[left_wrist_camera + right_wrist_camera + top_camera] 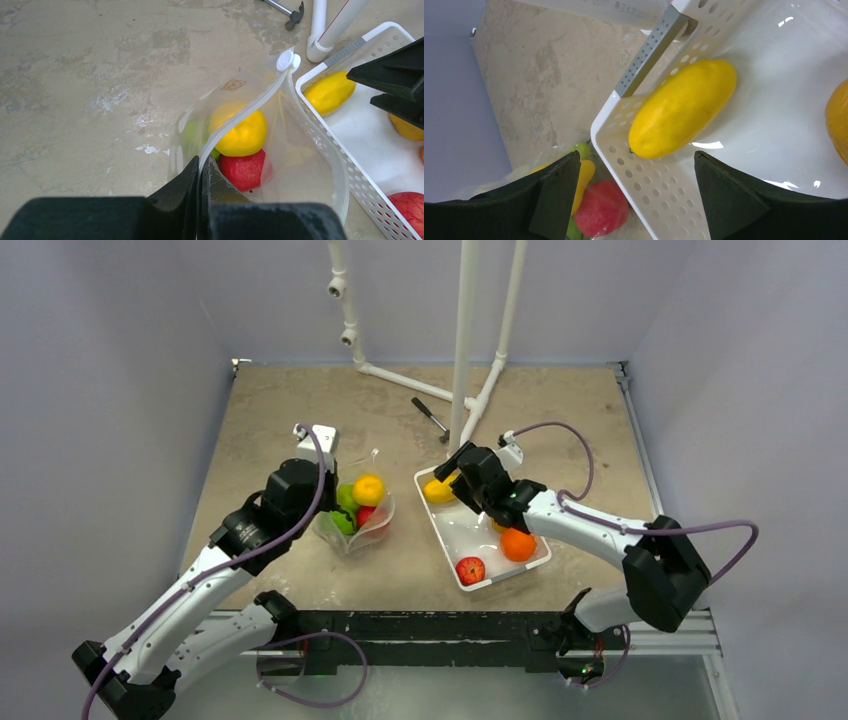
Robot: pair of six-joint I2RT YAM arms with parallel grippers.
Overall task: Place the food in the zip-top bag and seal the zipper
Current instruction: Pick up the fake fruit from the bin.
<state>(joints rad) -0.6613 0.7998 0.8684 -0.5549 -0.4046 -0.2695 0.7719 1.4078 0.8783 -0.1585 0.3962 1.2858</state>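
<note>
My right gripper (634, 172), wide and empty, over the tray's (659, 195) far corner: the yellow fruit (681, 107) lies just ahead, long axis slanting across the gap. My left gripper (200, 180) pinches the bag's (300, 160) zipper (250, 107).

bag (360, 538) 1 | tray (458, 530) 1 | red fruits (470, 570) 2 | green pieces (347, 498) 2 | yellow-orange fruits (438, 490) 4

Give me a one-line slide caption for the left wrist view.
Left gripper pinches the zipper of the zip-top bag containing a yellow fruit and a red fruit, white tray alongside.
</note>
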